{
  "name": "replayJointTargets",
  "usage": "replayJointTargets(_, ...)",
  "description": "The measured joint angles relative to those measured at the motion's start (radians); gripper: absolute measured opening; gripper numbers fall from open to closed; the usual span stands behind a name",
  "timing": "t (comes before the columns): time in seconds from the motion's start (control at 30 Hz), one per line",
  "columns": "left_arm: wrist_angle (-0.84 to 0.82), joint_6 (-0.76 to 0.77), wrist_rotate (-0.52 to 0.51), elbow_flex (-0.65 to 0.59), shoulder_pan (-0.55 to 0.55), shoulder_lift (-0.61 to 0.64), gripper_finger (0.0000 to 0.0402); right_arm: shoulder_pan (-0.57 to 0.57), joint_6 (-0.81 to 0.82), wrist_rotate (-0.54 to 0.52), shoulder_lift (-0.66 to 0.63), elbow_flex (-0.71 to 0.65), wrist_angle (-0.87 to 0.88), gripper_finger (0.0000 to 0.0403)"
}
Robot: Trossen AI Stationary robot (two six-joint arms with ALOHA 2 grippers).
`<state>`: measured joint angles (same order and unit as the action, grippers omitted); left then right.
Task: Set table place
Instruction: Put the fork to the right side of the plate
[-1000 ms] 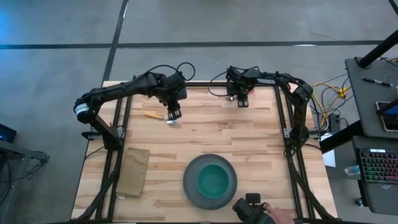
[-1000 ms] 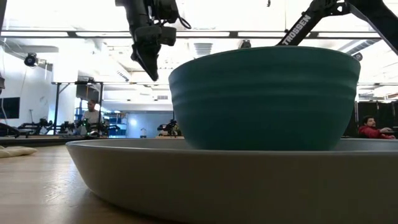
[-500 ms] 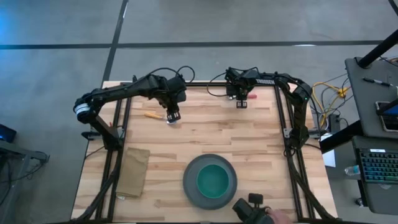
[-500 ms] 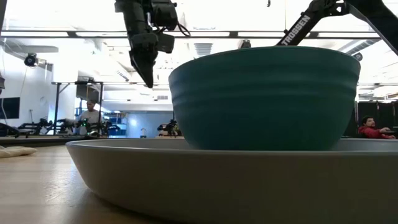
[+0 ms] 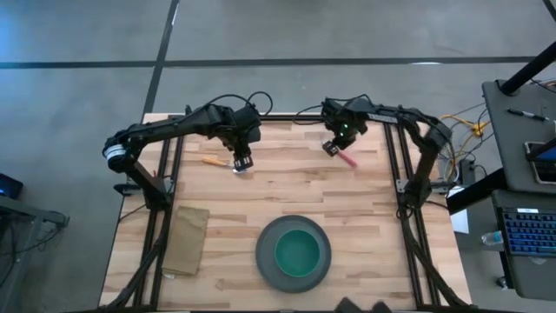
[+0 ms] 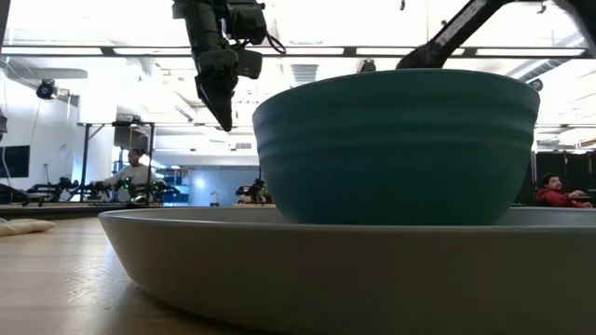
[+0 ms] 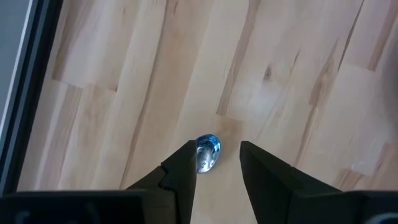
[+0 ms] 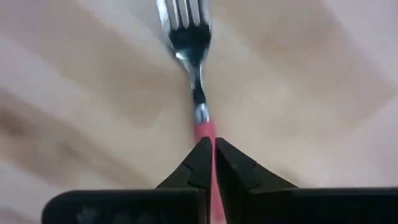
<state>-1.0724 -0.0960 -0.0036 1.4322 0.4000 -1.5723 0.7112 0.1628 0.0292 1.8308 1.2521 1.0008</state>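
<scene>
Pale wooden table (image 5: 287, 196) filled mid frame. Plate (image 5: 266, 266) with teal bowl (image 5: 297, 254) already sat lower centre, napkin (image 5: 188, 240) lower left. Our right gripper (image 5: 334, 148) clenched fork (image 8: 189, 56) upper right; left gripper (image 5: 240, 163) parted over spoon (image 7: 207, 152) upper left. Cutlery remained unplaced.

A robotics lab or testing hall: a pale wooden counter (image 5: 287, 196) in a black rail frame stands on a bare grey concrete floor (image 5: 304, 35) marked with dark lines. Beside it, a desk (image 5: 521, 130) carries a backlit keyboard (image 5: 530, 239), with loose coloured cables (image 5: 465, 130) trailing nearby. Across the room, under bright ceiling lights, a seated person (image 6: 135, 177) works among more equipment stands, and another person in red (image 6: 556, 194) sits at what may be a further workstation.
</scene>
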Motion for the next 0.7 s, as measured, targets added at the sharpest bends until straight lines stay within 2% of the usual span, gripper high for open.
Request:
replayJointTargets(0.2,0.008,-0.025,0.000,-0.001,0.000,0.000,0.0109,-0.156,0.275,-0.005,-0.204,-0.154,0.029,0.0006)
replayJointTargets(0.3,0.028,-0.045,0.000,-0.001,0.000,0.000,0.0109,-0.237,0.365,-0.124,-0.302,-0.244,-0.008,0.0007)
replayJointTargets(0.37,0.040,-0.061,0.000,-0.002,0.000,0.000,0.0109,-0.263,0.377,-0.156,-0.340,-0.292,-0.035,0.0010)
replayJointTargets(0.5,0.053,-0.071,0.000,-0.002,0.000,0.000,0.0109,-0.245,0.326,-0.158,-0.351,-0.327,-0.080,0.0038)
replayJointTargets(0.63,0.054,-0.069,0.001,-0.002,0.000,0.000,0.0109,-0.169,0.247,-0.148,-0.290,-0.305,-0.126,0.0098)
replayJointTargets(0.7,0.054,-0.068,0.000,-0.002,0.000,0.000,0.0109,-0.125,0.220,-0.098,-0.242,-0.271,-0.139,0.0132)
